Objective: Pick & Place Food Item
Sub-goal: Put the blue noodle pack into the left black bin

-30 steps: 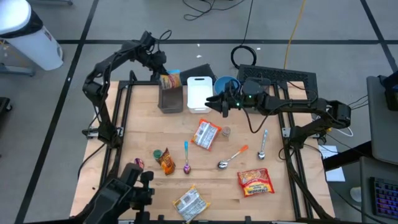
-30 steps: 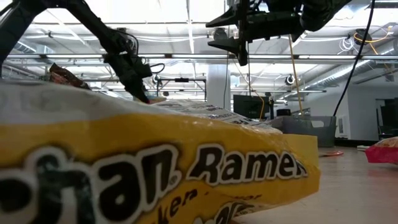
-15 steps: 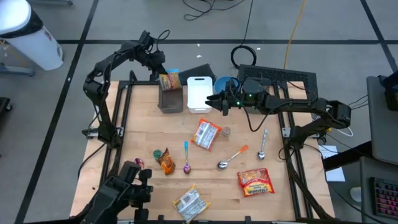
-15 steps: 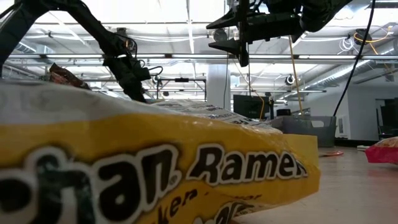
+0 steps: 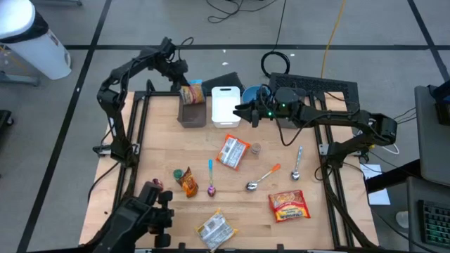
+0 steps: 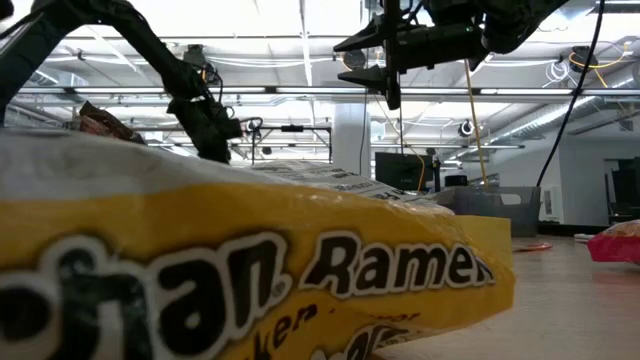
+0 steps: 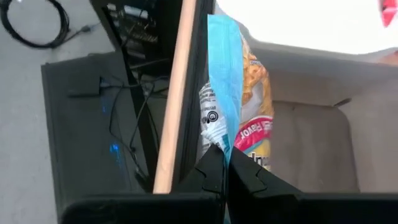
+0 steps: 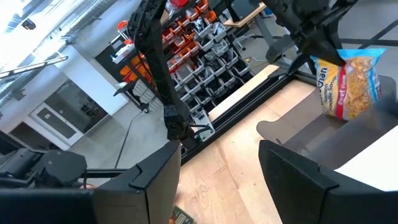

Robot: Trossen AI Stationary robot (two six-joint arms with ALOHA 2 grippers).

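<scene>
A snack bag with blue sealed edges, yellow ramen noodles and a red label hangs at the table's far left, over the far end of a grey bin. My left gripper is shut on it; the right wrist view shows the bag hanging under that gripper. My right gripper stands open and level, high by the white bin's right edge, with nothing between its fingers. The low view is largely blocked by a ramen packet lying close in front. My left gripper pinches the bag's blue sealed edge between its two fingers, near the bag's upper end. The fingers come slanting down from above, from the table's far-left side. The bag hangs upright below them over the grey bin; whether its lower end touches the bin cannot be told.
A blue bowl stands just right of the white bin. Ramen packets, spoons, an orange packet and a small cup lie across the table's middle and near part.
My left gripper has sunk a little toward the grey bin with the bag, which stays upright in the hold.
</scene>
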